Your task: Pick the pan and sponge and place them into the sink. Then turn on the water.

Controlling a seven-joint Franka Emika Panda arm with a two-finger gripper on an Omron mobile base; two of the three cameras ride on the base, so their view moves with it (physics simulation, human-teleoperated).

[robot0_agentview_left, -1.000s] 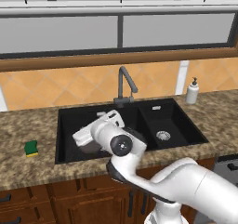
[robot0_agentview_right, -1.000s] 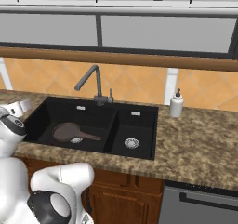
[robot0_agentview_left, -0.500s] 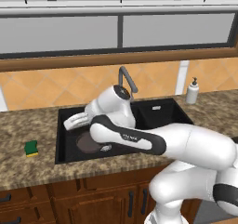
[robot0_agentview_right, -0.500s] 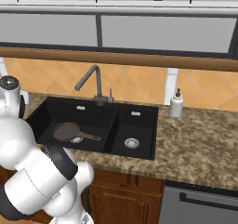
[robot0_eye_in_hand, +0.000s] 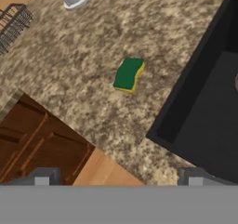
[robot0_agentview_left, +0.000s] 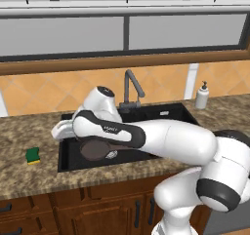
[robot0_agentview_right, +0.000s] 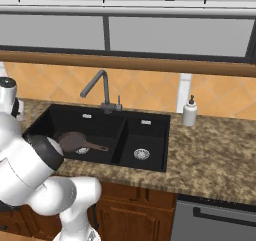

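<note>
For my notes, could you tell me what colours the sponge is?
The sponge is green on top, yellow beneath; clearest in the hand view.

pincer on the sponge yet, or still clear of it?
Apart. In the hand view the sponge lies alone on the counter, bare granite between it and the open pincer tips at the bottom.

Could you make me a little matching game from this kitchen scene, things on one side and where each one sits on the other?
Things:
1. pan
2. sponge
3. soap dispenser
4. faucet

Places:
A. behind the sink, at its back edge
B. on the counter to the left of the sink
C. inside the large basin
D. on the counter to the right of the sink

Pairs: 1-C, 2-B, 3-D, 4-A
</note>
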